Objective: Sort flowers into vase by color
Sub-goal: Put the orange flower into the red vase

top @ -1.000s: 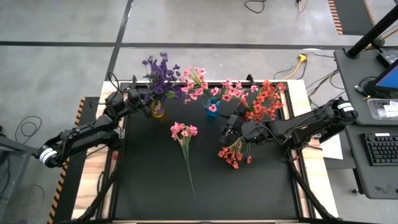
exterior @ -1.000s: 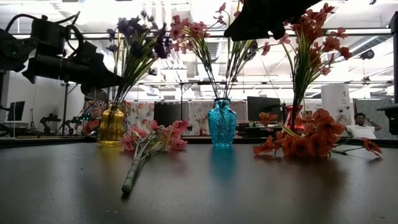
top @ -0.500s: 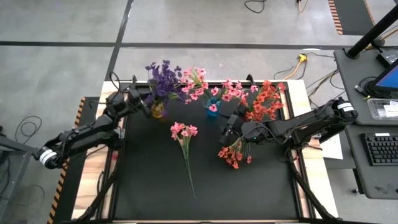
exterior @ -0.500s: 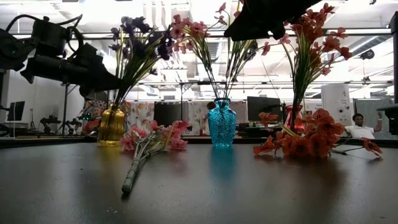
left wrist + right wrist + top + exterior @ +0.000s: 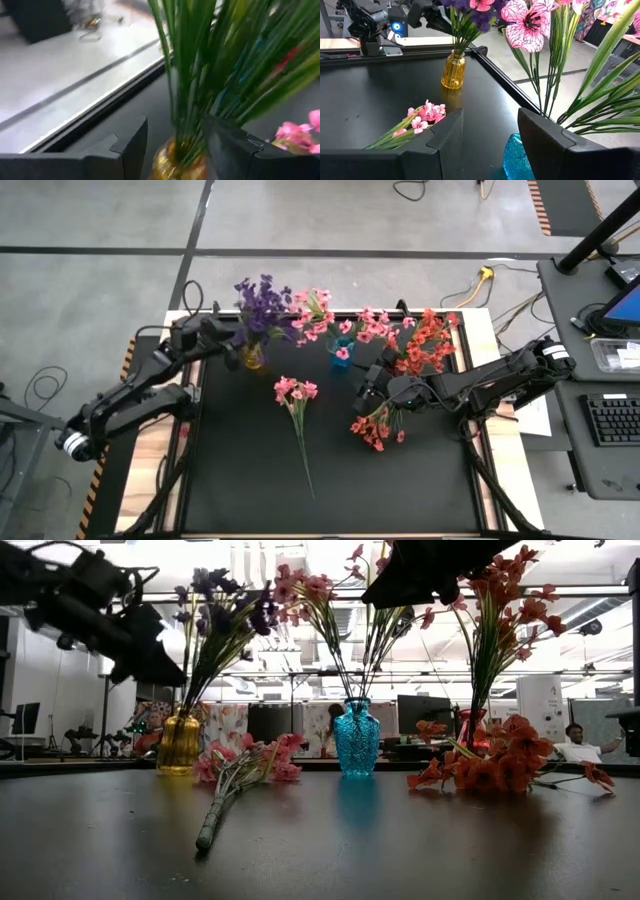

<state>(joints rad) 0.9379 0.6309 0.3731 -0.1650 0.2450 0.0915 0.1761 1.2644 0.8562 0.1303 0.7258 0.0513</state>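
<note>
The left arm reaches along the table's left side toward the far edge, its elbow bent, and the left gripper [image 5: 228, 345] hangs raised just beside the yellow vase [image 5: 254, 357]. Its fingers [image 5: 131, 145] stand spread on either side of the green stems, touching nothing that can be seen. The purple flowers [image 5: 262, 302] stand upright in that vase.

The right arm stretches in from the right, its forearm low over the mat, and the right gripper [image 5: 366, 393] points toward the blue vase [image 5: 342, 352], which holds pink flowers [image 5: 312, 306]. Its fingers [image 5: 445, 135] are parted with nothing between them. Just under the arm a coral-red sprig [image 5: 376, 426] lies on the black mat [image 5: 240, 470]; whether the arm touches it is hard to tell. More coral-red flowers [image 5: 430, 340] stand in the red vase [image 5: 471, 728]. A loose pink sprig [image 5: 296, 402] lies flat mid-mat, blossoms toward the vases.
</note>
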